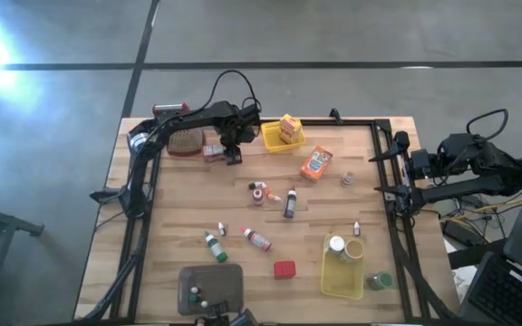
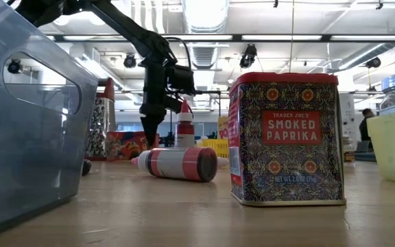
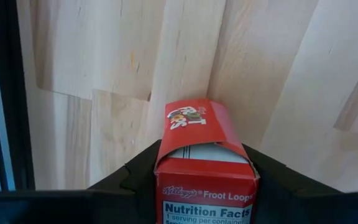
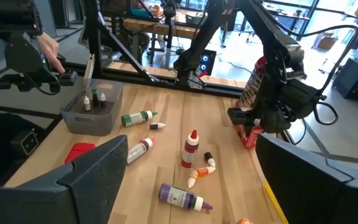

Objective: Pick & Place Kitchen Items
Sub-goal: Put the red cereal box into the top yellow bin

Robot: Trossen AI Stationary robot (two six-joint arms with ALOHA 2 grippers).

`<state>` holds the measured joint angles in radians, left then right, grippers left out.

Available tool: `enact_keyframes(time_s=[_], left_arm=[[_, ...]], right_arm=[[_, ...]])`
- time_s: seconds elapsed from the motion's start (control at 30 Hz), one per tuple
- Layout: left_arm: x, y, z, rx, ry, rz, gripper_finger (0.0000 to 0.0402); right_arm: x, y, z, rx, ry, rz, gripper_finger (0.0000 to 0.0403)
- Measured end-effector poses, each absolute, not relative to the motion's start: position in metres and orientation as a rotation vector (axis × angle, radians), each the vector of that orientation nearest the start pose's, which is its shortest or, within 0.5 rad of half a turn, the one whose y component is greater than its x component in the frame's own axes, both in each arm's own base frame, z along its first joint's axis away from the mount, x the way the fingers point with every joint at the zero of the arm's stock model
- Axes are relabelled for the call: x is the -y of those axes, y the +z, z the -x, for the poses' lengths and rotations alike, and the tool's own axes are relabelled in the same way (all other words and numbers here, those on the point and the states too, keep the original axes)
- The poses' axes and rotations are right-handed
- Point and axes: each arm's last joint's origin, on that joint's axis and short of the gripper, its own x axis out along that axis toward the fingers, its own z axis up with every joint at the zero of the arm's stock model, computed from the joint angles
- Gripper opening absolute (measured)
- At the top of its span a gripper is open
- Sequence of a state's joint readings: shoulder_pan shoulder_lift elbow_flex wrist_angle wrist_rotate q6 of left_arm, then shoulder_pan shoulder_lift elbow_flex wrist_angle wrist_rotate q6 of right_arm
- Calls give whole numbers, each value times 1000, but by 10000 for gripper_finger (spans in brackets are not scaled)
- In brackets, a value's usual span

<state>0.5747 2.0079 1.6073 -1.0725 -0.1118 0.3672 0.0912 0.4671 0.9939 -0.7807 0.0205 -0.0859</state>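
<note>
Wooden surface (image 1: pixel 179 217) bounded by a dark frame. Two yellow baskets: one (image 1: pixel 275 140) at the far edge holding a yellow box (image 1: pixel 288 128), one (image 1: pixel 343 276) near the front right corner holding two jars. One grey tray (image 1: pixel 210 288) at the front edge. Left pincer (image 1: pixel 233 154) closed on a red Froot Loops box (image 3: pixel 205 163) near the far left corner, beside the grater (image 1: pixel 183 140). Right pincer (image 1: pixel 376 172) open, poised just inside the right edge. One orange box (image 1: pixel 316 163), one red block (image 1: pixel 285 269), several small bottles scattered mid-surface; bare wood along the left side.
</note>
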Motion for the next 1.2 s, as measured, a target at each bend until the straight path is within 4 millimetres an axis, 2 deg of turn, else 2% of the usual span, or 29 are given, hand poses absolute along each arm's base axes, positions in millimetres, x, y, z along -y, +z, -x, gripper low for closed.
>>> enact_keyframes(time_s=[0.13,0.27,0.43,0.57,0.77,0.9,1.03,1.2], left_arm=[[-214,209,-325,-1506,281,82,183],[-210,223,-323,-1458,293,108,183],[-206,253,-317,-1365,362,135,183],[-201,281,-316,-1199,466,197,183],[-190,322,-333,-799,542,260,183],[-180,340,-350,-578,541,254,183],[-170,348,-370,-422,561,218,183],[-156,342,-385,-339,745,130,183]], right_arm=[[-5,373,-59,-251,81,95,329],[-5,373,-59,-250,81,100,316],[-5,373,-59,-250,81,100,302],[-5,373,-59,-250,80,95,290],[-5,373,-59,-251,80,95,274],[-5,373,-59,-250,81,100,263],[-5,373,-59,-250,80,96,251],[-5,373,-59,-250,81,95,237]])
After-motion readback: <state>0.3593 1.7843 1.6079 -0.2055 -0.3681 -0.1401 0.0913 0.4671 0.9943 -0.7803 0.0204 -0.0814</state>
